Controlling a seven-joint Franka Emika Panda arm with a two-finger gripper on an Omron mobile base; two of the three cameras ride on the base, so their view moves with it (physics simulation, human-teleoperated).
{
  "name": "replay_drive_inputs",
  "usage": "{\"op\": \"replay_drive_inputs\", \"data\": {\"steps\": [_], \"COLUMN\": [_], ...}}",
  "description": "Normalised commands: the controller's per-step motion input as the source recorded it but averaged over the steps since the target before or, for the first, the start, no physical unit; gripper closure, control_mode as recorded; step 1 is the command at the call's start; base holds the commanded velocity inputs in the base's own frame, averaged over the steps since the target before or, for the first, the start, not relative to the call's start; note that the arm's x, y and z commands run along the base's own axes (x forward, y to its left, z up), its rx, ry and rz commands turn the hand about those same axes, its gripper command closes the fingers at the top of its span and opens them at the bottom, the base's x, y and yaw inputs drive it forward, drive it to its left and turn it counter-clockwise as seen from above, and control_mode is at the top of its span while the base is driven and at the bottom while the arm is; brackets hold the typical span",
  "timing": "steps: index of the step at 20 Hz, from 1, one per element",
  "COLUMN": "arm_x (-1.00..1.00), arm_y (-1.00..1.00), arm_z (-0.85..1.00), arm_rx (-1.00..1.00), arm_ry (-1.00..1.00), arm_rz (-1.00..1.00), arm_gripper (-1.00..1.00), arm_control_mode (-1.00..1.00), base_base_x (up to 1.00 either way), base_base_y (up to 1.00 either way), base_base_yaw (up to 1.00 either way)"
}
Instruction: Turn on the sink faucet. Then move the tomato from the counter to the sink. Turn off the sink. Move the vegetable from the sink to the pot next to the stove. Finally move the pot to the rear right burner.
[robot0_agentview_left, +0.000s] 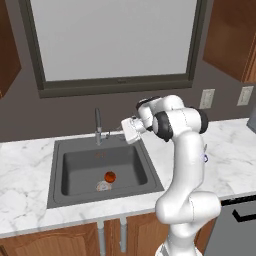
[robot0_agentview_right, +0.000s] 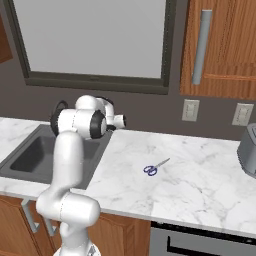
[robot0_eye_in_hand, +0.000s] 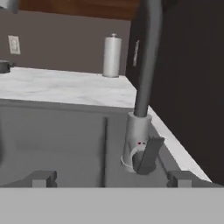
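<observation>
The red tomato (robot0_agentview_left: 110, 176) lies on the floor of the dark grey sink (robot0_agentview_left: 67, 150), beside the drain. The faucet (robot0_agentview_left: 98, 127) stands at the sink's back rim, spout upright. My gripper (robot0_agentview_left: 121, 129) hovers just right of the faucet, pointing toward it. In the hand view my gripper (robot0_eye_in_hand: 111, 178) is open, its fingertips (robot0_eye_in_hand: 43, 177) spread wide. The faucet base (robot0_eye_in_hand: 136, 140) and its dark lever handle (robot0_eye_in_hand: 149, 154) stand close ahead, slightly right of centre, and nothing lies between the jaws.
Blue-handled scissors (robot0_agentview_right: 156, 167) lie on the marble counter right of the sink (robot0_agentview_right: 30, 155). A grey rounded thing (robot0_agentview_right: 248, 147) sits at the counter's far right edge, cut off. A grey cylinder (robot0_eye_in_hand: 112, 56) stands on the counter beyond the faucet. The dishwasher front (robot0_agentview_left: 240, 220) is lower right.
</observation>
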Motion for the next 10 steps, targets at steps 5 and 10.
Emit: {"op": "replay_drive_inputs", "data": {"steps": [5, 10], "arm_x": [-0.77, -0.76], "arm_y": [0.01, 0.03], "arm_z": [0.27, 0.36], "arm_rx": [0.00, 0.00], "arm_ry": [-0.11, -0.09], "arm_rz": [-0.05, -0.08], "arm_gripper": [-1.00, -1.00], "arm_control_mode": [-1.00, -1.00], "base_base_x": [0.00, 0.00], "base_base_y": [0.00, 0.00], "base_base_yaw": [0.00, 0.00]}}
